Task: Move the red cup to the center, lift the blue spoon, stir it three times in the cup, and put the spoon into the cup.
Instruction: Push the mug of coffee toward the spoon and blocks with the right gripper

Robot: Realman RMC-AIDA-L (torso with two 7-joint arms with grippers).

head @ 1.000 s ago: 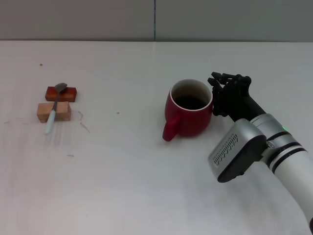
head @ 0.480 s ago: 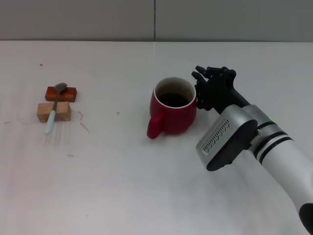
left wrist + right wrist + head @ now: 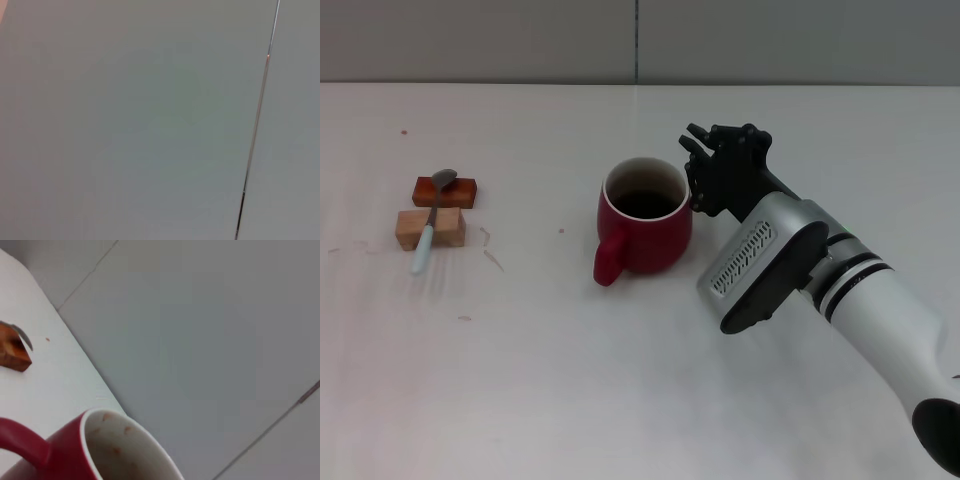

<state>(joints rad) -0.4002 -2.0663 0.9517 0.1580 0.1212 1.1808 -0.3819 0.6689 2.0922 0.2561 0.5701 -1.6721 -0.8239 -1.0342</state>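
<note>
1. Your right claw (image 3: 705, 178) is pressed against the right side of the cup (image 3: 642, 220), by the rim; its fingers are nearly closed.
2. The cup stands upright near the middle of the worktop (image 3: 620, 380), handle toward the robot and a little left.
3. The spoon (image 3: 430, 220) lies well to the left, resting across two small wooden blocks (image 3: 438, 210), its bowl on the farther, reddish one.
4. Your left claw is out of sight.
5. No readable writing or brand shows on anything.
</note>
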